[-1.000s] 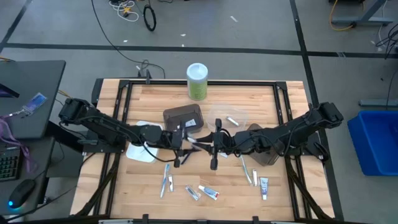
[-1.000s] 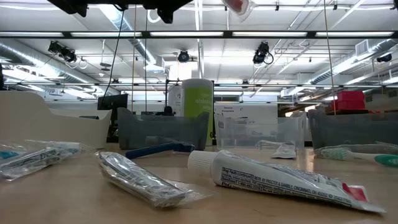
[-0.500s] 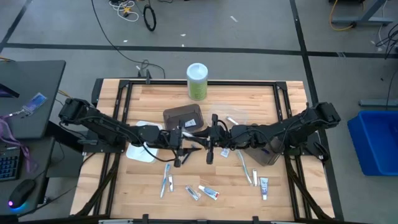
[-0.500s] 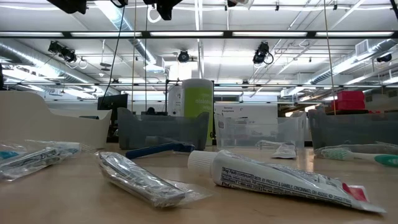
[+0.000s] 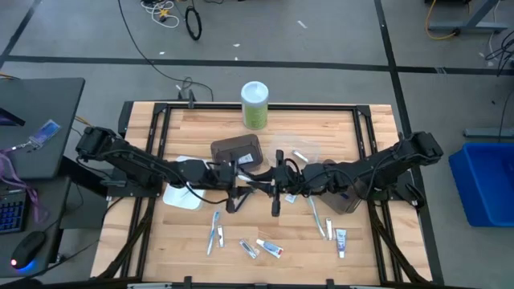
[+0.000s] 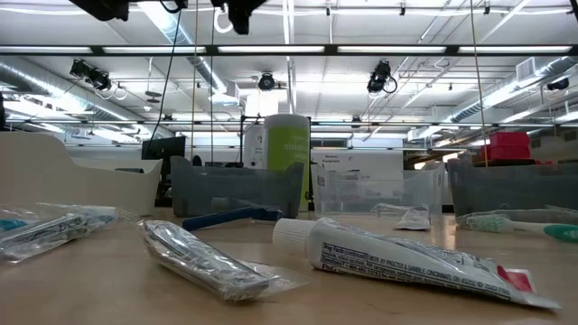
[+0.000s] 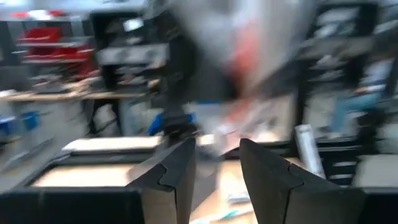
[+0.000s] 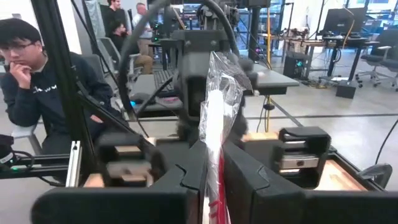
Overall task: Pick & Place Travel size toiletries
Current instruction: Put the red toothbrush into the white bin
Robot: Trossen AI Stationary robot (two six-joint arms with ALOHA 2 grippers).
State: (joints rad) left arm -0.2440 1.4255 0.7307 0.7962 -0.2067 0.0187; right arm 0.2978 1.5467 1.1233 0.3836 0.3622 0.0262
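The right gripper is closed on a clear-wrapped toothbrush with a white body and red marks low down, standing upright between the pads. In the high view this right gripper hangs above the middle of the table, nose to nose with the left gripper.

The left gripper shows its fingers parted by a narrow gap with nothing between them; a blurred pale and red shape just ahead of it cannot be identified.

Risks, as judged:
- The wrapper is slick and crinkled; the pads may be pinching film more than body, so the toothbrush could slide out or tilt in transit.
- The two grippers sit very close together; any sideways move by either arm could cause a collision or knock the held item loose.
- A drop from here would land among the loose items below and scatter them.

Below and toward the table's front edge lie more toiletries: wrapped toothbrushes, a silvery packet and a white tube with a red mark at its end. Farther beyond the grippers stand a dark tray, a clear tray holding one small item, and the green canister
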